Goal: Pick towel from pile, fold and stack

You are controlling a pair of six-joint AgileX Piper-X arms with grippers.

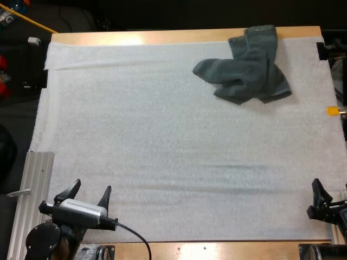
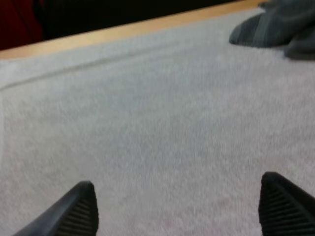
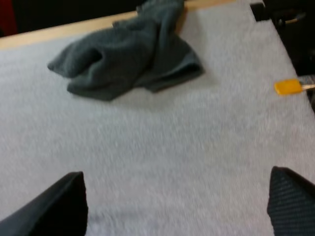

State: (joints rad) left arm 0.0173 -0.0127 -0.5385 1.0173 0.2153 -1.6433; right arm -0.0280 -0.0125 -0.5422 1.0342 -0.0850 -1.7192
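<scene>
Left gripper (image 1: 90, 190) and right gripper (image 3: 174, 172) wide open, empty; crumpled dark grey-green towel (image 1: 246, 67) far ahead, possibly several bunched, so a pinch risks catching extra layers.

The left arm (image 1: 76, 212) comes in at the near left, and its left tool (image 1: 87, 193) points toward the far side. Its two black fingers (image 2: 78, 212) stand wide apart with nothing between them, ridged inner faces turned to each other. The right arm (image 1: 332, 212) sits at the near right edge. Its right tool (image 3: 172, 206) also aims far, spread wide and empty.
</scene>
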